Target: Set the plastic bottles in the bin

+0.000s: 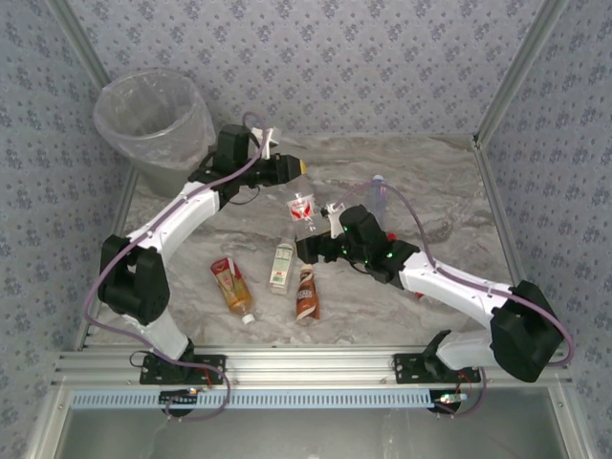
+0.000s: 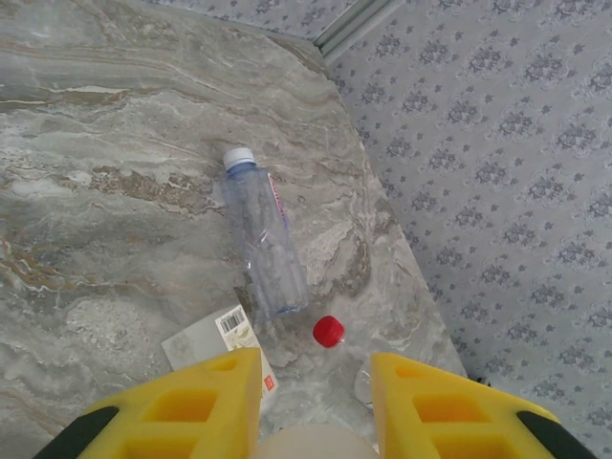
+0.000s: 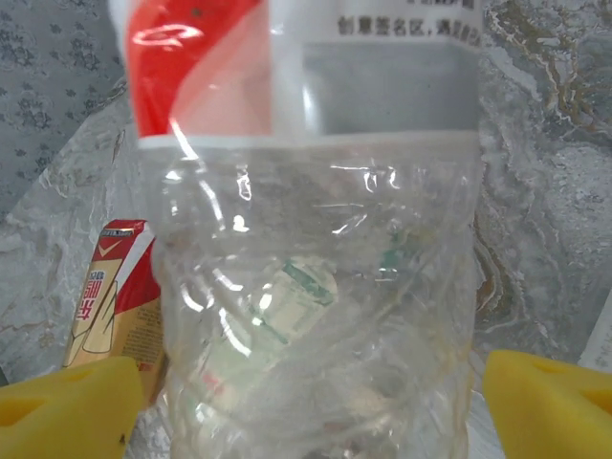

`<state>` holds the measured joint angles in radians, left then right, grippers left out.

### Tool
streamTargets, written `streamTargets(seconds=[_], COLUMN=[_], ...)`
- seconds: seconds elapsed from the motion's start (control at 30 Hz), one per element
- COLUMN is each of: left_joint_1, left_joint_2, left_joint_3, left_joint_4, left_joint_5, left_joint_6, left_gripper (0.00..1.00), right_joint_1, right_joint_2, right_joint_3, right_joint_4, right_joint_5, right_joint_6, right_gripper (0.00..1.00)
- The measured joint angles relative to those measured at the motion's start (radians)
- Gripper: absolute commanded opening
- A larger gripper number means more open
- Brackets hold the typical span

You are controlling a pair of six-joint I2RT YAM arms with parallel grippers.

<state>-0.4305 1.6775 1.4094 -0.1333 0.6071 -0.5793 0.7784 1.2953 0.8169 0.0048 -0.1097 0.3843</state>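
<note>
Bottles (image 1: 306,292) from above: 3 lie at 6 o'clock on the table (image 1: 430,191), and the bin (image 1: 153,120) stands at 10 o'clock. Left wrist: the left gripper (image 2: 316,382) clenches a pale round thing (image 2: 311,445). Right wrist: the right gripper (image 3: 311,402) stands wide open around a red-labelled bottle (image 3: 316,239).

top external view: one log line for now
left gripper shut on red-label bottle | right gripper open around red-label bottle | three bottles lying between arms

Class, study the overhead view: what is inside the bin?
Inside the bin only its clear crinkly liner can be made out. The very bottom is hidden by the liner's folds, so anything lying there cannot be seen.
</note>
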Motion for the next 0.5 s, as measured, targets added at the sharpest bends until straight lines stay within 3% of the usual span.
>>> streamTargets(seconds=[0.27,0.5], left_joint_1=[0.036,0.087], left_joint_2=[0.0,-0.02], left_joint_3=[0.0,0.0], left_joint_4=[-0.022,-0.035], left_joint_5=[-0.093,-0.153], left_joint_6=[0.003,-0.005], left_gripper=[0.0,0.0], right_joint_1=[-0.002,-0.002], right_joint_2=[-0.039,-0.066], right_joint_3=[0.027,0.012], right_joint_4=[-0.052,-0.033], right_joint_5=[0.039,0.204], right_joint_6=[-0.037,0.006], right_gripper=[0.99,0.99])
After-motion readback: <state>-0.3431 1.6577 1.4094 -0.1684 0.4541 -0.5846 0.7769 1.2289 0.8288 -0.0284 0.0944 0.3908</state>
